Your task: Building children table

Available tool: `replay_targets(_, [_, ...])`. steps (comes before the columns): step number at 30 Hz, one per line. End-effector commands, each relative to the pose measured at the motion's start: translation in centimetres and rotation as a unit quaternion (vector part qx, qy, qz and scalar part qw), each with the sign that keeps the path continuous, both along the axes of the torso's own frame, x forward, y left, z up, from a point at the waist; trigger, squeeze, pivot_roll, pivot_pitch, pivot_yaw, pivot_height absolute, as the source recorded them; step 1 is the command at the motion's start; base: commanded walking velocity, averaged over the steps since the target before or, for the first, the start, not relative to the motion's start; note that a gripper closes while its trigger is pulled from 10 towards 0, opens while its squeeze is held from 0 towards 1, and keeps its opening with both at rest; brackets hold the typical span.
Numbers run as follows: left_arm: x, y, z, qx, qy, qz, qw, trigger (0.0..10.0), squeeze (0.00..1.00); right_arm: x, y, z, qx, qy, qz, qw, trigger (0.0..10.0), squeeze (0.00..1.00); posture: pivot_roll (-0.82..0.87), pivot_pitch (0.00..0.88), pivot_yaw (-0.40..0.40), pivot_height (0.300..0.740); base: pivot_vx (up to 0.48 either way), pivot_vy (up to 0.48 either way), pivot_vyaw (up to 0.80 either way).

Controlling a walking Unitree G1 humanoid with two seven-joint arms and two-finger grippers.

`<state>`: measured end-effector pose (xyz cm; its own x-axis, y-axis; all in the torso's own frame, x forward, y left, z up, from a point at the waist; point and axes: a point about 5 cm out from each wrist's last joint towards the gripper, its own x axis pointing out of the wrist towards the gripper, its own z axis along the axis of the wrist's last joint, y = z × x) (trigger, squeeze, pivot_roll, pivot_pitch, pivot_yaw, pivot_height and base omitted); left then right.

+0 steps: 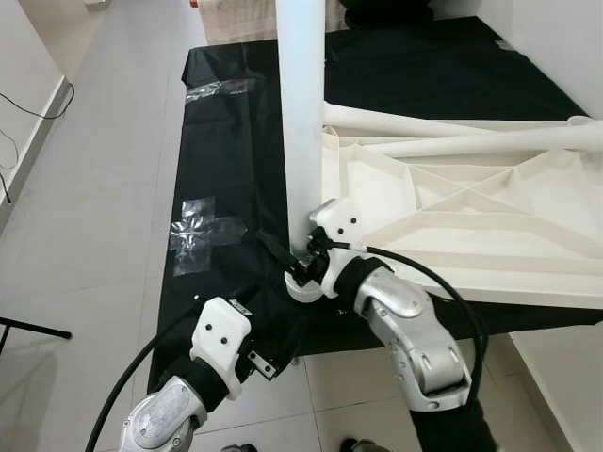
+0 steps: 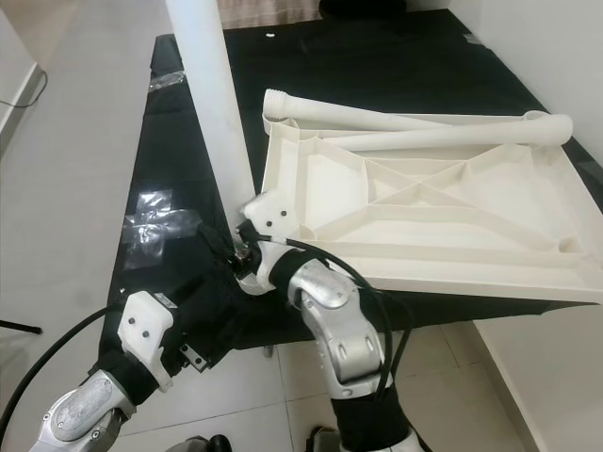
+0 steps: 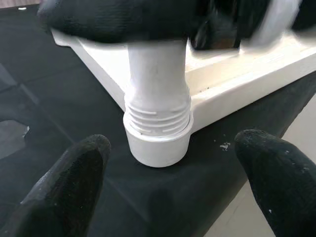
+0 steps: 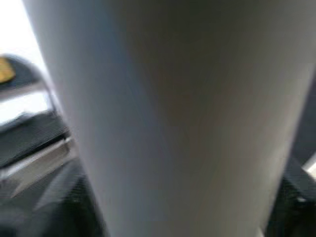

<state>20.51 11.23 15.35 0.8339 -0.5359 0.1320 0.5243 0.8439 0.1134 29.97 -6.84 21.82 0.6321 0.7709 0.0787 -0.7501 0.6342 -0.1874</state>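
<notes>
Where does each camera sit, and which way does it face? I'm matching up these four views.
Left eye: head, looking down at the table top on a black mat; both arms show.
Right eye: same scene, shifted.
Left wrist: along the open left pincer at the leg base.
Right wrist: pressed close against that leg, blurred.
Shared: the upright leg; the right pincer is at its base.

Pale grey tiled floor (image 1: 104, 179) with thin dark grout lines. Black cloth (image 1: 236, 160) spread over a raised table, patched with crinkled clear tape (image 1: 200, 234). White wall (image 1: 24, 66) along the left with a light skirting board (image 1: 38, 141) and a thin black cable (image 1: 19, 105) against it. Even, soft daylight.
</notes>
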Motion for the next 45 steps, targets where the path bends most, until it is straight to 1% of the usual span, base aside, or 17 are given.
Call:
replay_targets(1, [-0.3,-0.1,-0.5,0.0,0.009,0.002,1.0,10.0,0.0,0.1,0.0,0.4,-0.003,-0.006,0.06,0.998,10.0,0.68,0.02,0.192,0.009,0.74,0.0,0.0,0.0])
replay_targets(2, [-0.3,-0.1,-0.5,0.0,0.009,0.002,1.0,10.0,0.0,0.5,-0.3,0.6,-0.014,-0.003,0.084,0.996,10.0,0.25,0.02,0.192,0.009,0.74,0.0,0.0,0.0])
replay_targets(3, [-0.3,-0.1,-0.5,0.0,0.009,0.002,1.0,10.0,0.0,0.5,-0.3,0.6,-0.014,-0.003,0.084,0.996,10.0,0.25,0.02,0.192,0.009,0.74,0.0,0.0,0.0])
replay_targets(4, [-0.4,-0.1,-0.4,-0.001,0.009,0.002,1.0,10.0,0.0,1.0,-0.8,0.9,-0.03,-0.005,0.11,0.993,10.0,0.0,0.03,0.2,0.006,0.74,0.0,0.0,0.0])
replay_targets(13, [-0.7,-0.2,-0.3,-0.002,0.009,0.005,1.0,10.0,0.0,3.3,-2.9,4.0,-0.063,0.012,0.242,0.968,10.0,0.0,0.05,0.219,-0.002,0.74,0.0,0.0,0.0])
replay_targets(18, [-0.8,-0.3,-0.3,-0.002,0.009,0.004,1.0,10.0,0.0,3.7,-3.4,4.4,-0.065,0.02,0.265,0.962,10.0,0.0,0.06,0.222,-0.003,0.74,0.0,0.0,0.0])
replay_targets(19, [-0.8,-0.3,-0.3,-0.002,0.01,0.003,1.0,10.0,0.0,3.8,-3.6,4.4,-0.067,0.023,0.271,0.96,3.6,0.0,0.06,0.222,-0.003,0.74,0.0,0.0,0.0])
replay_targets(20, [-0.8,-0.3,-0.3,-0.003,0.01,0.003,1.0,10.0,0.0,3.8,-3.8,4.4,-0.065,0.028,0.277,0.958,0.0,0.0,0.05,0.228,-0.003,0.74,0.0,0.0,0.0])
replay_targets(30, [-0.9,-0.2,-0.2,-0.006,0.012,-0.001,1.0,10.0,0.0,3.7,-4.4,3.3,-0.061,0.055,0.316,0.945,0.0,0.0,0.05,0.235,-0.001,0.74,0.0,0.0,0.0])
replay_targets(35, [-0.9,-0.3,-0.2,-0.007,0.012,-0.004,1.0,10.0,0.0,4.0,-4.1,0.8,-0.072,0.058,0.214,0.972,0.0,0.0,0.05,0.237,-0.001,0.74,0.0,0.0,0.0])
replay_targets(37, [-1.0,-0.2,-0.2,-0.006,0.011,-0.001,1.0,10.0,0.0,3.9,-3.6,-2.2,-0.075,0.103,0.043,0.991,0.0,0.0,0.04,0.238,-0.017,0.74,0.0,0.0,0.0])
replay_targets(38, [-0.9,-0.1,-0.2,-0.006,0.01,0.001,1.0,10.0,0.0,3.8,-3.7,-3.4,-0.08,0.119,-0.037,0.989,0.0,0.0,0.04,0.238,-0.016,0.74,0.0,0.0,0.0])
replay_targets(39, [-0.9,-0.1,-0.2,-0.006,0.01,0.001,1.0,10.0,0.0,3.8,-3.7,-3.4,-0.08,0.119,-0.037,0.989,0.0,0.0,0.04,0.238,-0.016,0.74,0.0,0.0,0.0])
replay_targets(40, [-0.9,0.0,-0.2,-0.005,0.009,0.003,1.0,10.0,0.0,3.3,-4.2,-4.6,-0.074,0.133,-0.147,0.977,0.0,0.0,0.04,0.237,-0.008,0.74,0.0,0.0,0.0])
replay_targets(41, [-0.9,0.0,-0.2,-0.005,0.009,0.003,1.0,10.0,0.0,3.3,-4.2,-4.6,-0.074,0.133,-0.147,0.977,0.0,0.0,0.04,0.237,-0.008,0.74,0.0,0.0,0.0])
replay_targets(43, [-0.7,0.2,-0.2,-0.002,0.008,0.005,1.0,10.0,0.0,0.7,-2.6,-5.6,-0.041,0.154,-0.188,0.969,0.0,0.0,0.03,0.238,0.009,0.74,0.0,0.0,0.0])
replay_targets(45, [-0.5,0.2,-0.2,-0.001,0.008,0.004,1.0,10.0,0.0,-0.1,-1.4,-5.7,-0.031,0.158,-0.154,0.975,0.0,0.0,0.01,0.224,0.016,0.74,0.0,0.0,0.0])
